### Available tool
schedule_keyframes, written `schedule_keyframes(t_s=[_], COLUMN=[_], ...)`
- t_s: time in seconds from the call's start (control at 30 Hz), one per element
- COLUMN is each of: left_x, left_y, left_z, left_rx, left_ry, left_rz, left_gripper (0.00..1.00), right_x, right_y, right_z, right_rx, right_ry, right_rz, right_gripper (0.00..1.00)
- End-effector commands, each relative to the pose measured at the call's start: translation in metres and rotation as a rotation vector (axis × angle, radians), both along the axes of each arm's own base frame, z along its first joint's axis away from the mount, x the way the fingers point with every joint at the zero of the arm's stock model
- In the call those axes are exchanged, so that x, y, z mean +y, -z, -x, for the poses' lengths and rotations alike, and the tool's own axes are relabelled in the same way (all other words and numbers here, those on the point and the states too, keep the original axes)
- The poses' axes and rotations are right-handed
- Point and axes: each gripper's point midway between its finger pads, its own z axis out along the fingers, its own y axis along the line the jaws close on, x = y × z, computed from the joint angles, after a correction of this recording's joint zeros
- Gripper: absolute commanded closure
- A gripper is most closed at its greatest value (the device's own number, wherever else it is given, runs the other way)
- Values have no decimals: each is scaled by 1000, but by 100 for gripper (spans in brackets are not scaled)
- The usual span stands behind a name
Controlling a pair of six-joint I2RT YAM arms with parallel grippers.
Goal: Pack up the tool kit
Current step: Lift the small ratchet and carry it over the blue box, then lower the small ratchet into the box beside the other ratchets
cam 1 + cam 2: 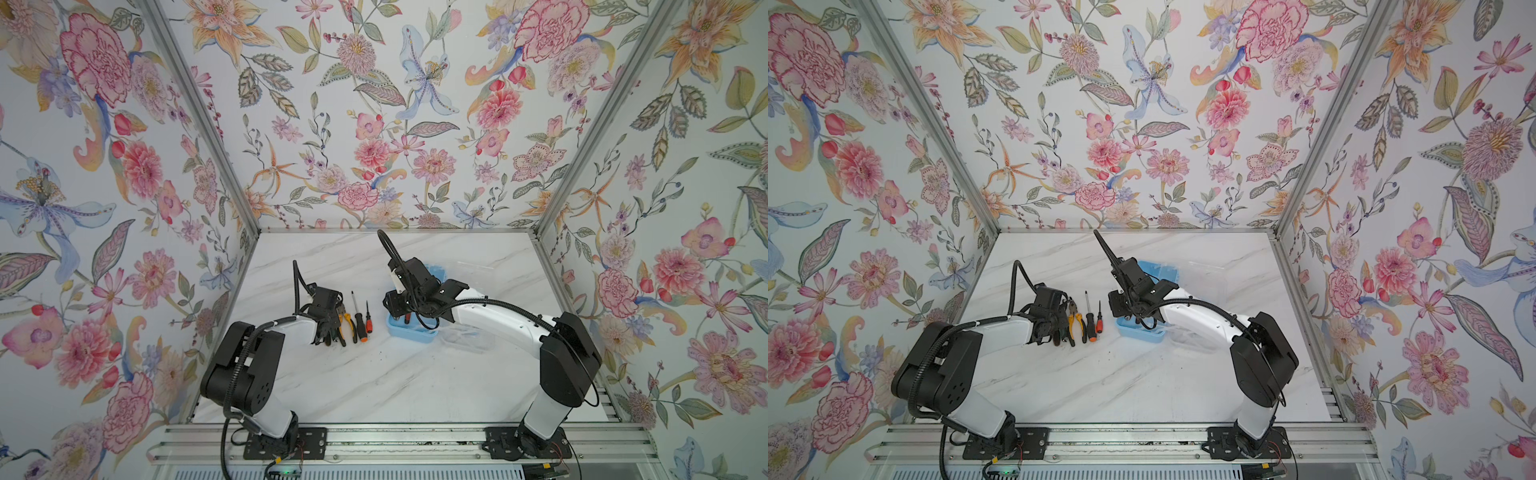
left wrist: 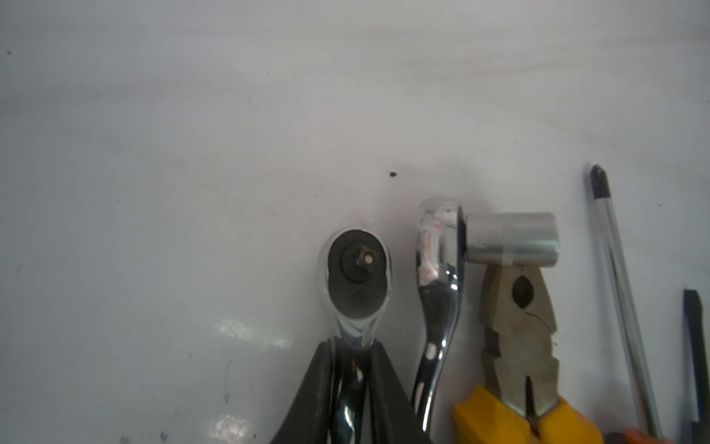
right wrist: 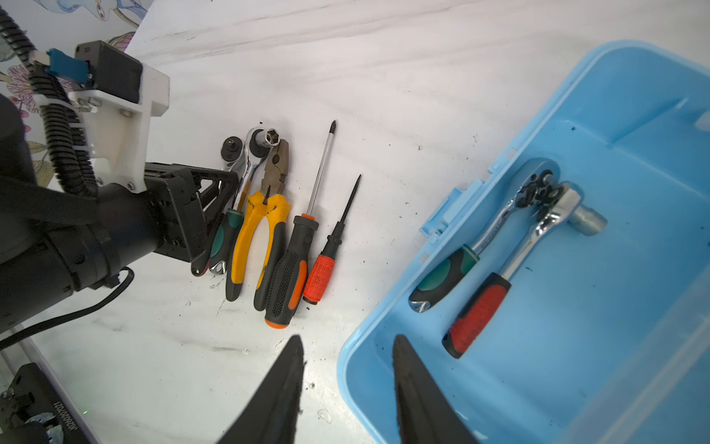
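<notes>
Left claw (image 2: 351, 348): clamped on ratchet (image 2: 355, 269) shaft, whose long axis runs straight out ahead of it.
Toolbox (image 3: 576, 365): on desk (image 2: 192, 153) to the right, past pliers (image 2: 518, 326) and screwdrivers (image 3: 303, 246).
Right claw (image 3: 347, 346): part-open, empty, nearer, at box rim.

Pliers (image 3: 274, 173) between ratchet (image 3: 255, 146) and screwdriver (image 3: 303, 230)

L arm (image 1: 291, 326) bent low, forearm points to 2 o'clock. L gripper (image 2: 353, 348) pinches a ratchet (image 2: 359, 269). R arm (image 1: 498, 316) points to 10 o'clock. R gripper (image 3: 347, 340) hangs w/ jaws apart.
</notes>
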Motion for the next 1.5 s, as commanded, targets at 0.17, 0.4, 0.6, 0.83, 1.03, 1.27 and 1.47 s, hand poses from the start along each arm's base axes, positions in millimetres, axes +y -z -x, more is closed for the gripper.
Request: schedule_keyframes(t_s=[0.17,0.4,0.6,0.83,1.03,1.27,1.47], left_x=[0,2,-6,-47,-146,-248,-283], left_y=[20,6,-67,-172,-229,-205,-150], left_z=[7,6,-10,-26,-33,-45,-52], left_rx=[77,57,-98,-348,-435,-357,-231], left_ry=[20,16,30,81,301,527,609], left_rz=[-7,-17,38,205,309,378,283], left_gripper=[100,100,100,100,100,100,100], right_x=[1,2,-1,-36,-71,-111,-120], right_y=[0,0,-12,-30,-42,-48,-44], right_z=[-8,-8,-11,-28,-39,-45,-39], right_rx=[11,18,17,-42,-75,-98,-91], right_ry=[17,18,36,187,300,403,416], right_rz=[-11,-17,-78,-173,-250,-271,-261], right_gripper=[60,60,60,60,60,59,59])
